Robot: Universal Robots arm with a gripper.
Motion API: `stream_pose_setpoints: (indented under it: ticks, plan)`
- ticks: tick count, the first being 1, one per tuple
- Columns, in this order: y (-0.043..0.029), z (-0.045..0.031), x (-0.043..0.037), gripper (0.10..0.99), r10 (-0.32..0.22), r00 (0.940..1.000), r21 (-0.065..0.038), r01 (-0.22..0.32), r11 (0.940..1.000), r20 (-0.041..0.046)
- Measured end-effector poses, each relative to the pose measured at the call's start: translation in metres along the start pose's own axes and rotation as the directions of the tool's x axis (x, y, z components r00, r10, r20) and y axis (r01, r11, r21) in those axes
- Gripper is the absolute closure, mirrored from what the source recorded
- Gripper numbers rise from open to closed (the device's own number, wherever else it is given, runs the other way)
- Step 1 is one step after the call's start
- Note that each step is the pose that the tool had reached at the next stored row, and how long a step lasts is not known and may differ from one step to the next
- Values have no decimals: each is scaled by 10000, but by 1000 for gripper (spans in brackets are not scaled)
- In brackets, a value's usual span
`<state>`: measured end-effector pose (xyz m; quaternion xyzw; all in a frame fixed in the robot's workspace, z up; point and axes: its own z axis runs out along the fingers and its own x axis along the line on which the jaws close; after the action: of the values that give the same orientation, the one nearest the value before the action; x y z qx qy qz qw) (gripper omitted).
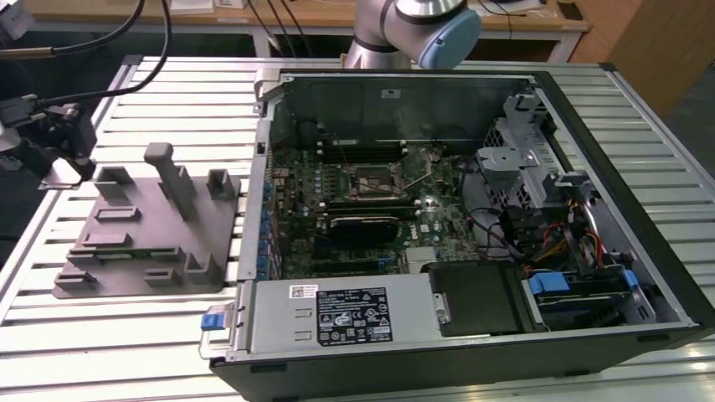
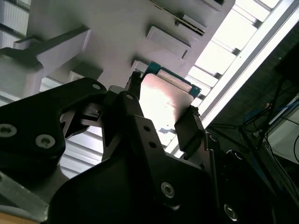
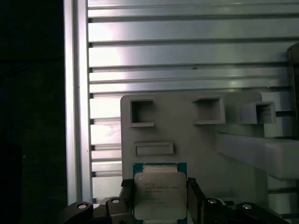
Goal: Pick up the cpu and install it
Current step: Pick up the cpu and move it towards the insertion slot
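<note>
Two fingers (image 3: 195, 200) are clamped on opposite edges of the cpu (image 3: 160, 196); it is judged light, stiff, fragile underneath.

A workshop corner with bright metal under hard light.

The surface (image 1: 123, 352) is a bed of ribbed aluminium slats, pale and glaring where the light strikes, with dark grooves between them. Along its far edge in the exterior view runs a wooden desk (image 1: 301, 18) on pale legs, with black cables (image 1: 281, 33) hanging in front of it. At the exterior view's right, a brown wooden panel (image 1: 659, 42) stands above a patch of dark floor (image 1: 702, 126).
</note>
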<state>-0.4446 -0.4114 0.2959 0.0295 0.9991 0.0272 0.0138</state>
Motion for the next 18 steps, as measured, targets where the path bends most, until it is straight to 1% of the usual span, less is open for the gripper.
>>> stream_pose_setpoints:
  ticks: [9, 18]
  plan:
    - [16, -206, -5, 545, -1, 10000, -2, 1, 10000, 11]
    - [34, -447, -11, 545, -1, 10000, -2, 1, 10000, 18]
